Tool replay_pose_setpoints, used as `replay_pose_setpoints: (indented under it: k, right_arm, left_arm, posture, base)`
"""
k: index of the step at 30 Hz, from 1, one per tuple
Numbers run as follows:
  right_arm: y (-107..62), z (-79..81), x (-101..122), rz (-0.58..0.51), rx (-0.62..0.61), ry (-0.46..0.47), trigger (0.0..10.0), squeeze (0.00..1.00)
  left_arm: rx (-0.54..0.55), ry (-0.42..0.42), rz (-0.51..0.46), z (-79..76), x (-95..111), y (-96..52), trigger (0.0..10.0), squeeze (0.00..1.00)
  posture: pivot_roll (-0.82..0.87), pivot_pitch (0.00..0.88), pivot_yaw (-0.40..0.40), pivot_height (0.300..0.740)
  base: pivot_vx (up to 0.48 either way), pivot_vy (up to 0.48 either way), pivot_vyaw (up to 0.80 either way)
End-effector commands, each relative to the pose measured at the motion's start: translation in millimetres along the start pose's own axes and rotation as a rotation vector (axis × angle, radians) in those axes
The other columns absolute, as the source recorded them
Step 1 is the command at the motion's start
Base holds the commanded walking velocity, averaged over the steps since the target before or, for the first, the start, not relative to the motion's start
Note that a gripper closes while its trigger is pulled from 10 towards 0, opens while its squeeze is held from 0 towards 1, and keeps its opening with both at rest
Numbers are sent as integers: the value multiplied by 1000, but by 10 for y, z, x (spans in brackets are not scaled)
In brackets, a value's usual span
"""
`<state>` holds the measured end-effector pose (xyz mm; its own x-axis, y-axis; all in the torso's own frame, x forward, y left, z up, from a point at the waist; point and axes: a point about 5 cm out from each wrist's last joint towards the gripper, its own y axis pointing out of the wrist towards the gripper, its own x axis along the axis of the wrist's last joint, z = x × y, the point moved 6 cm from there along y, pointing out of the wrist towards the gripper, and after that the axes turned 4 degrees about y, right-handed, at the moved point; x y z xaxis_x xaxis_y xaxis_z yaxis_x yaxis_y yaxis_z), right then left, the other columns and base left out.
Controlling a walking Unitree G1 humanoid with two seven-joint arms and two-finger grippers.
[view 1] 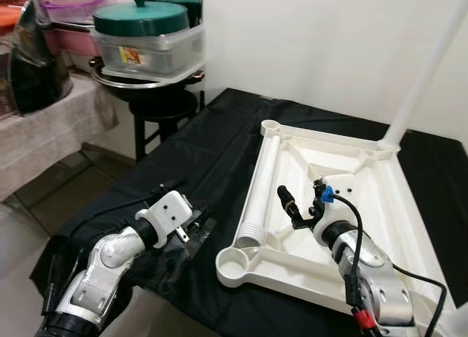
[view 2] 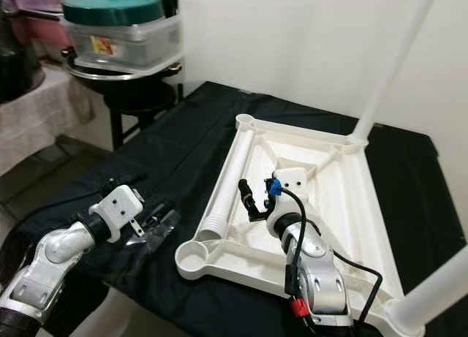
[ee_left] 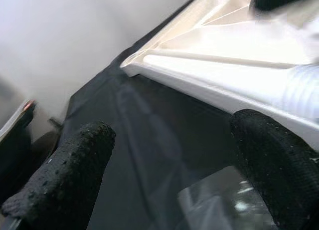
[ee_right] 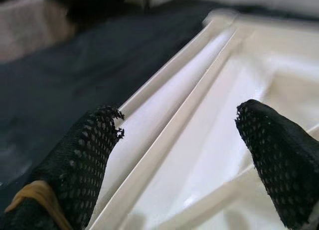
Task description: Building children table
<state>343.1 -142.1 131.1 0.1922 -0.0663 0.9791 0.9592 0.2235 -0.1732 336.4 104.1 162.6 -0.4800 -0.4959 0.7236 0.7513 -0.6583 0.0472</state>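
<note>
Right wrist view: open right end effector (ee_right: 179, 155) over tabletop (ee_right: 239, 115).

Left arm: bent at the elbow, reaching forward low, wrist level.
Left claw (ee_left: 169, 170): fingers spread wide, holding nothing.
Right arm: stretched forward, wrist angled slightly downward.
Right claw (view 1: 301, 197): black fingers parted, empty.
</note>
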Motion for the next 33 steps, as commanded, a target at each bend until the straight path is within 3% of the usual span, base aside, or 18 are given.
replay_pose_setpoints:
  k: [1, 3, 5, 7, 14, 17, 19, 22, 25, 29, 33]
  right_arm:
    - [-43, 105, -154, 67, 51, -6, 10000, 0]
    - [-43, 105, -154, 67, 51, -6, 10000, 0]
    - [-226, 423, -283, 119, 260, -39, 10000, 0]
    - [-296, 507, -301, 129, 323, -43, 10000, 0]
    - [-451, 496, -13, 23, 371, 1, 10000, 0]
    - [-487, 507, 14, 14, 383, 5, 10000, 0]
    - [-673, 555, 87, -10, 454, 12, 10000, 0]
    - [-762, 583, 118, -18, 493, 18, 10000, 0]
    - [-1021, 658, 157, -14, 600, 27, 10000, 0]
    - [-1334, 652, 197, 11, 705, 109, 10000, 0]
    - [-1456, 640, 202, 34, 746, 145, 10000, 0]
  left_arm:
    - [-50, 21, -44, -39, 106, -17, 10000, 0]
    - [-50, 21, -44, -39, 106, -17, 10000, 0]
    - [-80, 41, -66, -19, 164, -34, 10000, 0]
    - [-87, 49, -64, -12, 151, -40, 10000, 0]
    - [-61, 23, -31, -108, 39, -42, 10000, 0]
    - [-63, 26, -26, -131, 28, -51, 10000, 0]
    - [-69, 19, -17, -176, -3, -55, 10000, 0]
    - [-70, 17, -15, -186, -11, -47, 10000, 0]
    - [-72, 15, -18, -196, -10, 1, 10000, 0]
    - [-70, 17, -25, -190, -5, 44, 10000, 0]
    - [-68, 18, -25, -186, -12, 51, 10000, 0]
  posture:
    - [50, 0, -46, 740]
    - [50, 0, -46, 740]
    - [48, 0, -39, 740]
    - [43, 0, -36, 740]
    - [19, 0, -31, 740]
    - [19, 0, -31, 740]
    - [0, 0, -25, 740]
    - [0, 0, -25, 740]
    - [-18, 0, -15, 740]
    - [-32, 0, -11, 740]
    - [-39, 0, -12, 740]
  base:
    - [0, 0, 0]
    - [0, 0, 0]
    - [0, 0, 0]
    - [0, 0, 0]
    - [0, 0, 0]
    - [0, 0, 0]
    - [0, 0, 0]
    - [0, 0, 0]
    - [0, 0, 0]
    - [0, 0, 0]
    - [0, 0, 0]
